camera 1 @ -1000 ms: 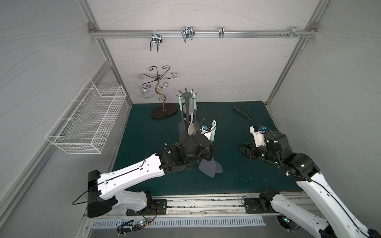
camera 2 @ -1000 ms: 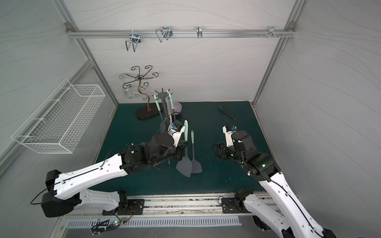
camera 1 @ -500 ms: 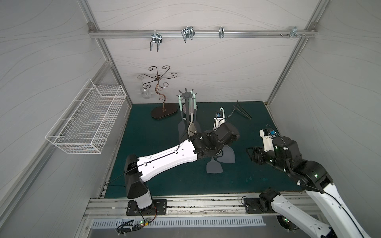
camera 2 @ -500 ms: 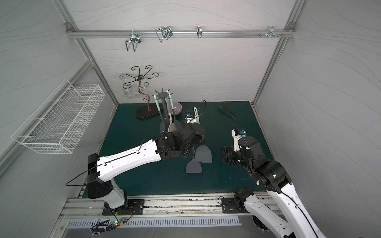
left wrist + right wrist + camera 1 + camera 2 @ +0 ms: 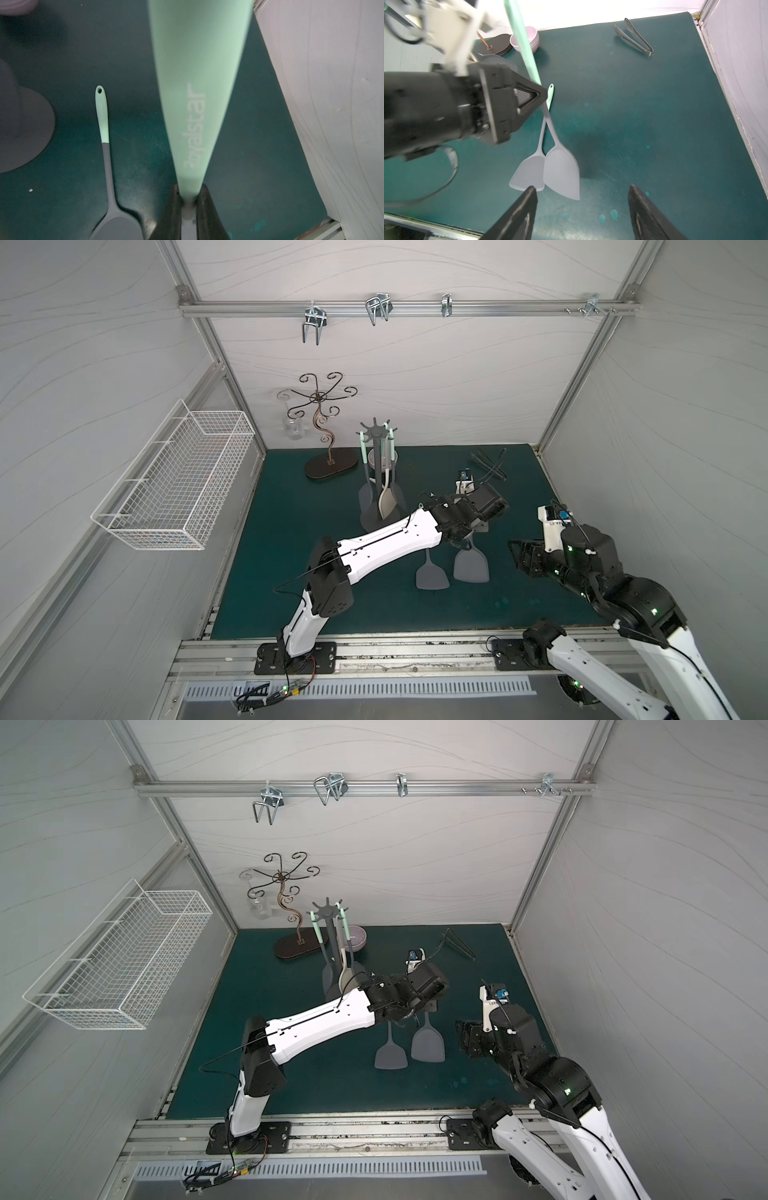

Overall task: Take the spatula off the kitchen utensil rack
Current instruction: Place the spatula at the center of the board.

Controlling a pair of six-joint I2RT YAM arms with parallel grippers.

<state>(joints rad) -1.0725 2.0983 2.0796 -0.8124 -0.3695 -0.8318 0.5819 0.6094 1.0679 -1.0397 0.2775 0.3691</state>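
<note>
The green mat (image 5: pixel 282 531) covers the floor. At its back stands the kitchen utensil rack (image 5: pixel 376 432), with other utensils (image 5: pixel 387 504) hanging from its pegs. Well in front of the rack and off to its right, the left gripper (image 5: pixel 188 194) is pinched tight on the spatula (image 5: pixel 562 166), which is off the rack with its blade pointing down. Further right of the rack, the right gripper (image 5: pixel 582 188) hovers with its jaws wide and nothing between them. A second spatula (image 5: pixel 432 576) lies flat on the mat in front of the rack.
</note>
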